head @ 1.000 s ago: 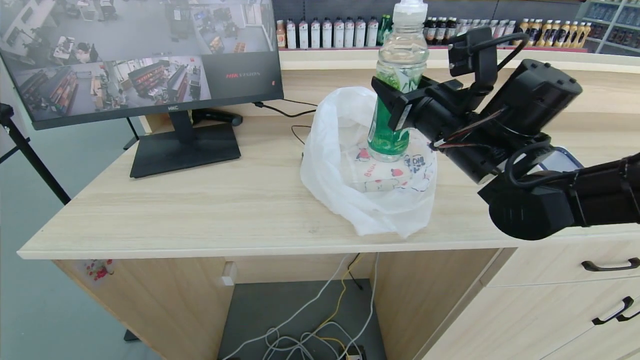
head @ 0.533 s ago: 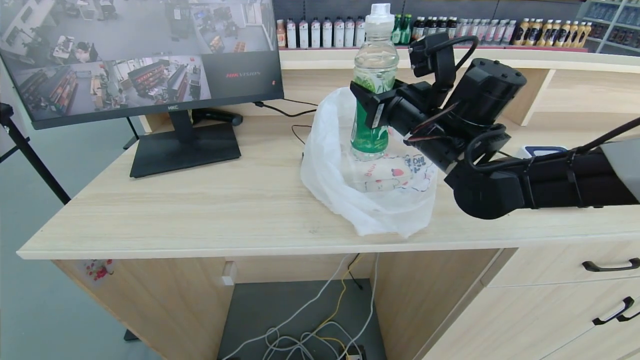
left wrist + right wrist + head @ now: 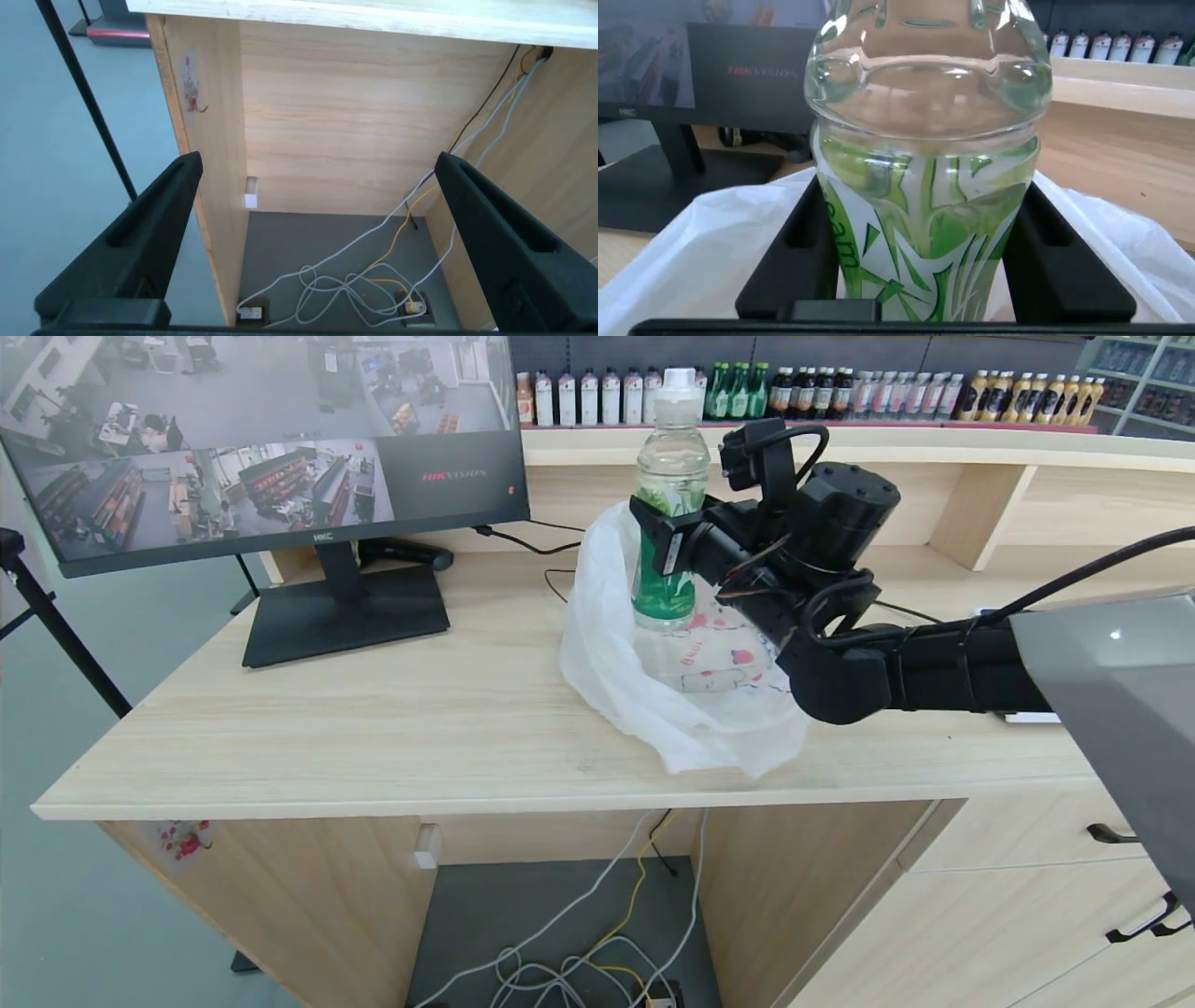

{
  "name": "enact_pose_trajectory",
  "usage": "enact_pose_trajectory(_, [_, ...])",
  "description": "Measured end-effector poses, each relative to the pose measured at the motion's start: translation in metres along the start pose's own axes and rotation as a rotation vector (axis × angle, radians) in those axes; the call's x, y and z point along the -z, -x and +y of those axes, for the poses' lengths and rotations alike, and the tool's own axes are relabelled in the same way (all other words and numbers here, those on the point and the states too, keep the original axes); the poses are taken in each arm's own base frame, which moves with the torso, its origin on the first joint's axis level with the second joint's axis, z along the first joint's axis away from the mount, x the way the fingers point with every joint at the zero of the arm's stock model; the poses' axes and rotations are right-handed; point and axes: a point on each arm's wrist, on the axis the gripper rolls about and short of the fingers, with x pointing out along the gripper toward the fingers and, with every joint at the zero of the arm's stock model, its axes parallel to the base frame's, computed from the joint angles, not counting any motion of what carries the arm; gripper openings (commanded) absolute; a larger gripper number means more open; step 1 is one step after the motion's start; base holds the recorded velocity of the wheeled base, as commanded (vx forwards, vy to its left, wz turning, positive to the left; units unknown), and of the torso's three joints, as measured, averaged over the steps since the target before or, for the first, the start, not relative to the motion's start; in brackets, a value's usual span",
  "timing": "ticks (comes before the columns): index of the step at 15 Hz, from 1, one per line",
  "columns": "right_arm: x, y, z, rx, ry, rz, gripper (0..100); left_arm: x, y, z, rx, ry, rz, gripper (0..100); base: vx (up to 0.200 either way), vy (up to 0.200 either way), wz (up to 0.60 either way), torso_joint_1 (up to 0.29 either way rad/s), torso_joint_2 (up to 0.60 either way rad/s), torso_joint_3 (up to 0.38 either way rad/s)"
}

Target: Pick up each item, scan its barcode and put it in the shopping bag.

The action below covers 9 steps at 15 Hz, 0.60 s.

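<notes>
Right tool (image 3: 665,549) tight around upright bottle (image 3: 671,476) partly inside shopping bag (image 3: 607,649); left tool (image 3: 318,233) agape below desk (image 3: 327,13) edge.

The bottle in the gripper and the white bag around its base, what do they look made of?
The bottle looks like clear glossy plastic: the background shows through its upper body. The shopping bag seems thin translucent white plastic film, crinkled and slumped, its contents showing through.
</notes>
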Motion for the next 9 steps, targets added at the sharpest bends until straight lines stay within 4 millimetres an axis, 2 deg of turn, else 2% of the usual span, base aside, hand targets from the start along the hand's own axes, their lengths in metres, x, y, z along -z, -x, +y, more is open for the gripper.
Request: enact_pose_trajectory(9, [0.020, -0.002, 0.001, -0.004, -0.015, 0.035, 0, 0.000, 0.000, 0.000, 0.000, 0.000, 0.000, 100, 0.000, 0.000, 0.00, 0.000, 0.00, 0.000])
